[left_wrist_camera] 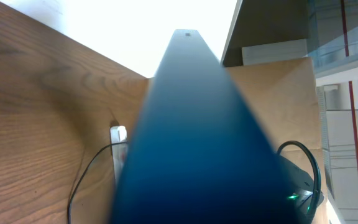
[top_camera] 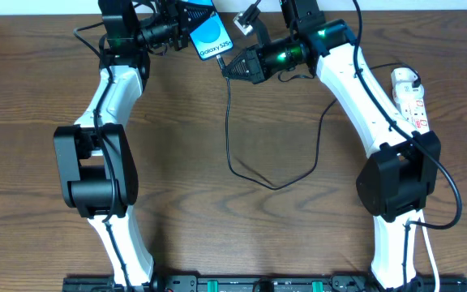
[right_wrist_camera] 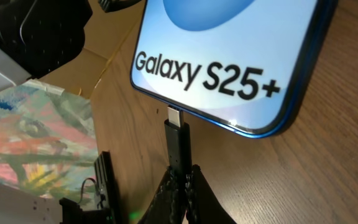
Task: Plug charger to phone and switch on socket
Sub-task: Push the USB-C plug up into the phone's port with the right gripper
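Observation:
The phone, screen lit blue with "Galaxy S25+", is held off the table at the back by my left gripper, which is shut on it. It fills the left wrist view as a dark blue blur. My right gripper is shut on the charger's black plug. In the right wrist view the plug's silver tip meets the phone's bottom edge, with some metal showing. The thin black cable loops over the table toward the white socket strip at the right.
The wooden table ends just behind the phone. The strip's white cord runs down beside the right arm's base. A colourful painted sheet shows at the left of the right wrist view.

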Motion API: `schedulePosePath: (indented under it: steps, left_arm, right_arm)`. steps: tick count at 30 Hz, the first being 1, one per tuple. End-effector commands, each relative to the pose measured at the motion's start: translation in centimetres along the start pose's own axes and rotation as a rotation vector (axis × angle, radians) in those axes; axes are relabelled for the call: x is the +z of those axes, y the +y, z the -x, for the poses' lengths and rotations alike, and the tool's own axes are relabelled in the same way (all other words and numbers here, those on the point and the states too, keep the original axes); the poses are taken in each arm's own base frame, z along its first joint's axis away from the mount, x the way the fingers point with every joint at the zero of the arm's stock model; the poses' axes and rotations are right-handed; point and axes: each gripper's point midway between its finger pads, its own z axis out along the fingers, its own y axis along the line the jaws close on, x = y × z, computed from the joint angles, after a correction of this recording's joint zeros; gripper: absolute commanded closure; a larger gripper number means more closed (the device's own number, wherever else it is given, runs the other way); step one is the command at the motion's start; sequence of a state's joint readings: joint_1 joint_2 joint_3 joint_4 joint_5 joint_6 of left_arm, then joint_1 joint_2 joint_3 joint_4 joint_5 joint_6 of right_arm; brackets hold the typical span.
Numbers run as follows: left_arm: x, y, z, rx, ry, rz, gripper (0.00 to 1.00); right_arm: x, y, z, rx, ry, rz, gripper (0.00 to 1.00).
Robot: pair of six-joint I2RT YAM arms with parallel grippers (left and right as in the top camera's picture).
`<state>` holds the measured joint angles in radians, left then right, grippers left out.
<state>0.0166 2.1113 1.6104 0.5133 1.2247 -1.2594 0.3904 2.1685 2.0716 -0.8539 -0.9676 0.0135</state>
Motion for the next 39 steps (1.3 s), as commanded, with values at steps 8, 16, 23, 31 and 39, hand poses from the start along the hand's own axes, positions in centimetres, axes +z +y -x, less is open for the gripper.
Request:
schedulePosePath:
  steps: [8,16,23,31,39]
  left_arm:
    - [-0.08,-1.46,-0.06,0.045,0.006,-0.017,0.93]
    - [-0.08,-1.46,-0.08,0.045,0.007,-0.018,0.93]
    - [-0.08,-1.50,-0.24,0.045,0.017,-0.020,0.93]
    - [-0.07,-1.50,-0.27,0.045,0.018,-0.020,0.92]
    - [-0.04,-1.52,-0.35,0.046,0.022,-0.021,0.93]
  right_arm:
    - [-0.80,0.56,0.40,-0.025,-0.013,-0.005,0.99]
    - [-0.92,0.31,0.35,-0.019,-0.013,-0.015,0.99]
    - [-1.01,0.18,0.39,-0.018,-0.015,-0.019,0.99]
    - [-1.01,0.18,0.39,-0.018,-0.015,-0.019,0.99]
    - [-1.01,0.18,0.43,-0.020,-0.016,-0.019,0.99]
